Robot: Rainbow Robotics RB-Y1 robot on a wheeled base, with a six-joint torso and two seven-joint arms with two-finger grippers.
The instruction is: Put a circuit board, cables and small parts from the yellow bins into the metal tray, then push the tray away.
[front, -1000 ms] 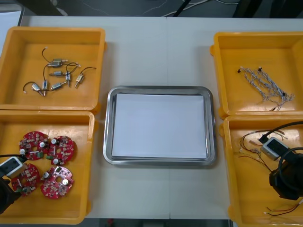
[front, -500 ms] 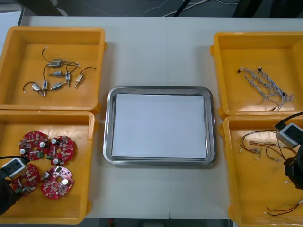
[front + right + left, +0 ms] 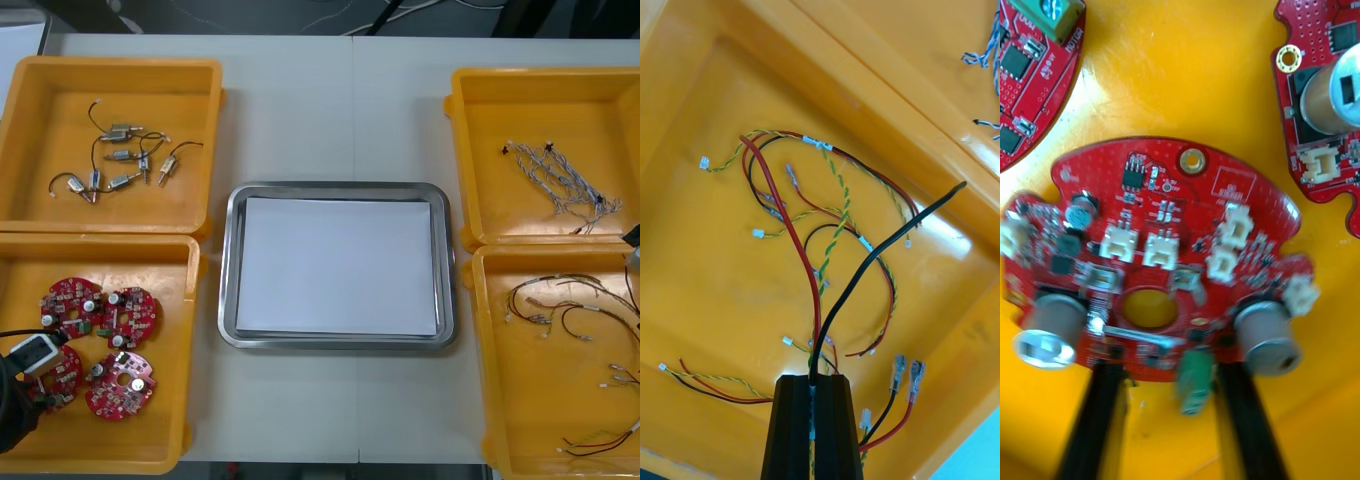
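Front view: the tray, white inside, is sitting at the table's centre. Boards are lying in the near left bin and cables in the near right bin. Right wrist view: the right gripper is pinching a multicoloured cable above that bin, its fingers all but closed. Left wrist view: the left gripper is closing, its fingers astride the edge of one board.

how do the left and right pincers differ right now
Left pincer is closing; right pincer is shut. Left pincer stands at a red circuit board's edge; right pincer pinches a multicoloured cable above other cables. Both are over yellow bins.
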